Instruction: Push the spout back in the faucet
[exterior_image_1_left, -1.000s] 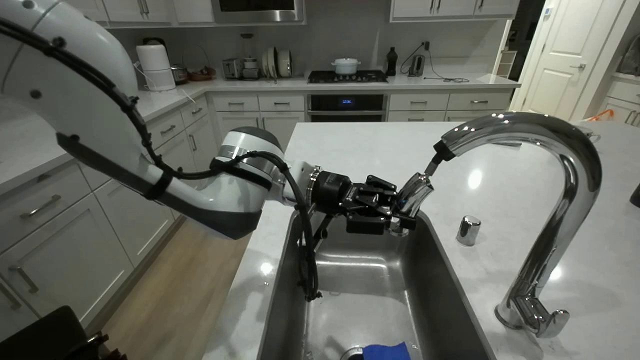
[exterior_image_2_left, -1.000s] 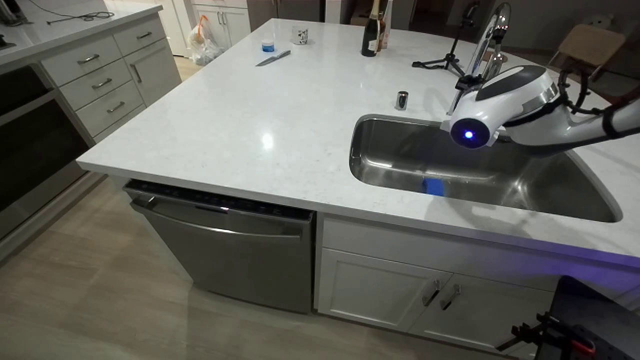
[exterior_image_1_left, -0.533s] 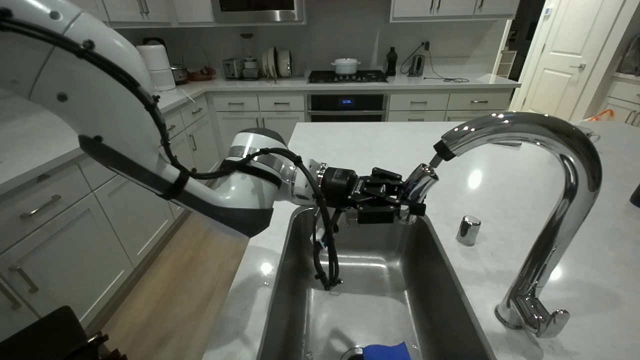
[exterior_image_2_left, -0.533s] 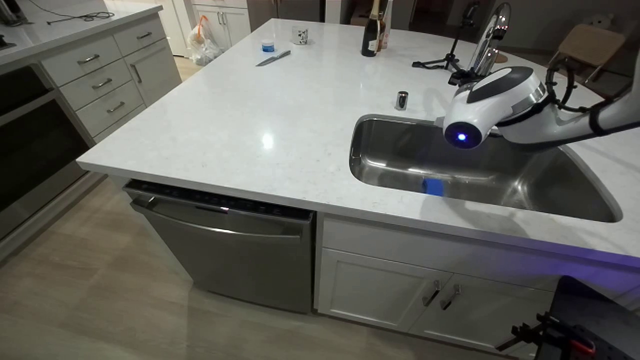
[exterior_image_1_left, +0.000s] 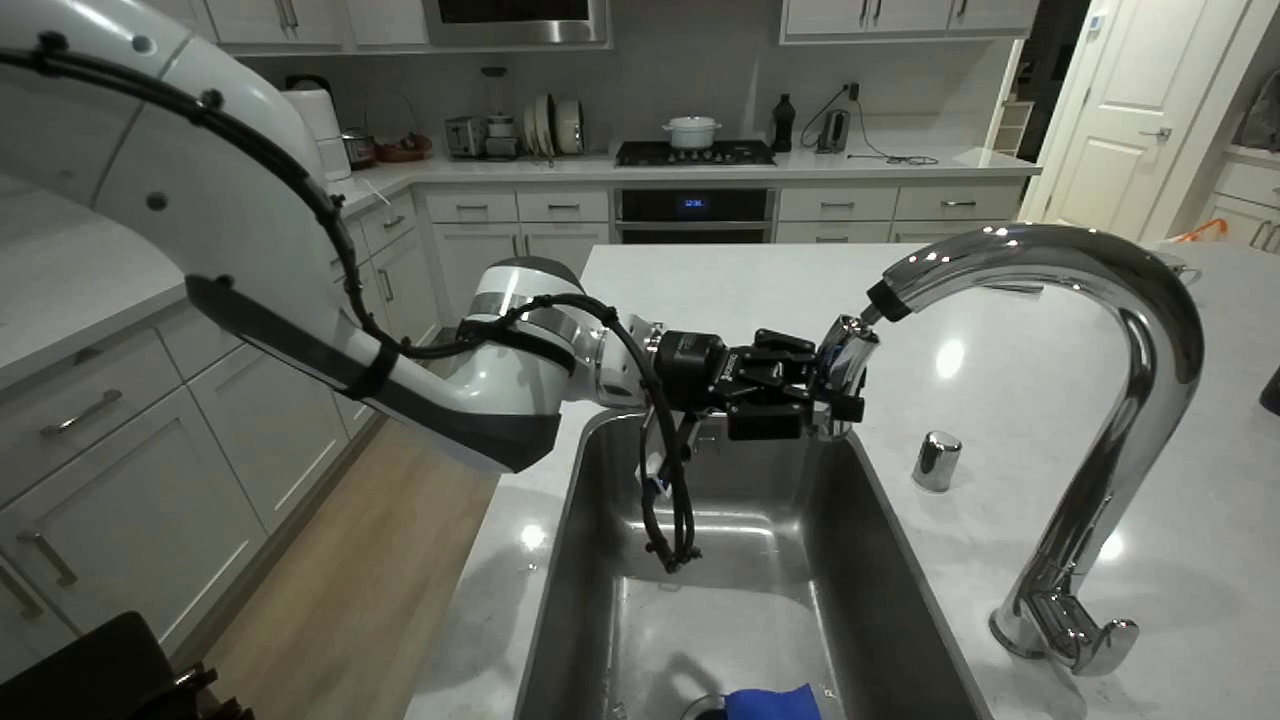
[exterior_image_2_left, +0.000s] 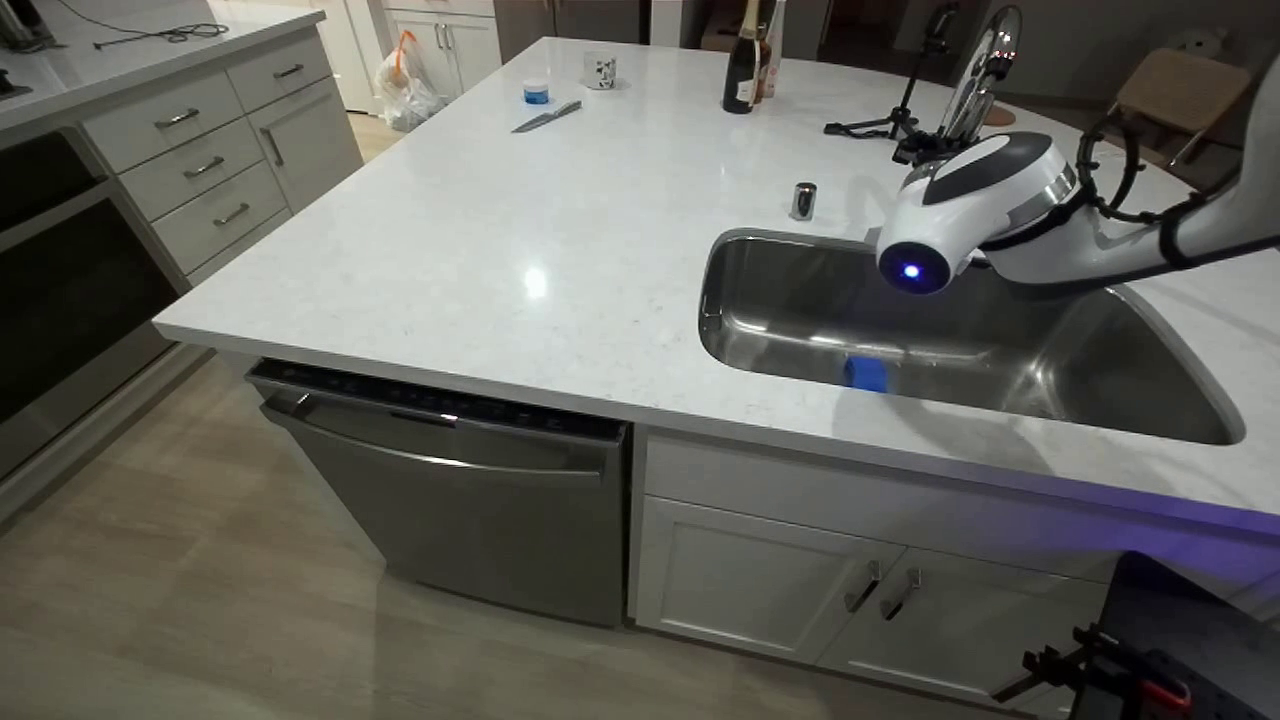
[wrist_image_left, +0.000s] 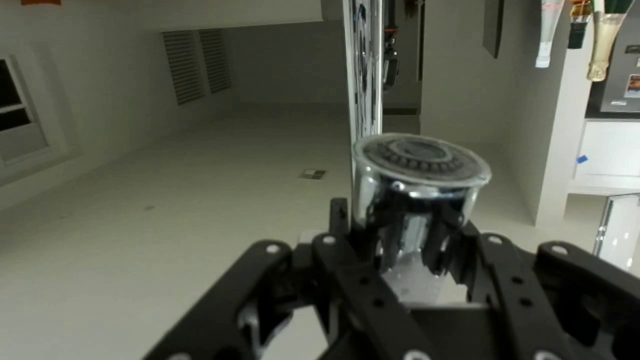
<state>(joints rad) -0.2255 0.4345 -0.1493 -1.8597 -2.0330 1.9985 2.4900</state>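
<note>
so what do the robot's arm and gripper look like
Glossy white, rounded arm with dark grey panels, a silvery band and black cables strapped along it; an exterior view shows its round blue light. The jointed black two-finger gripper has pale round pins.

Open gap under faucet (exterior_image_1_left: 1165, 375), low knob (exterior_image_1_left: 938, 461), cables (exterior_image_1_left: 668, 427) hanging over sink (exterior_image_1_left: 868, 580)

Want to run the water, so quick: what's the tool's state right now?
Tool: closed on the chrome spout, holding it.
</note>
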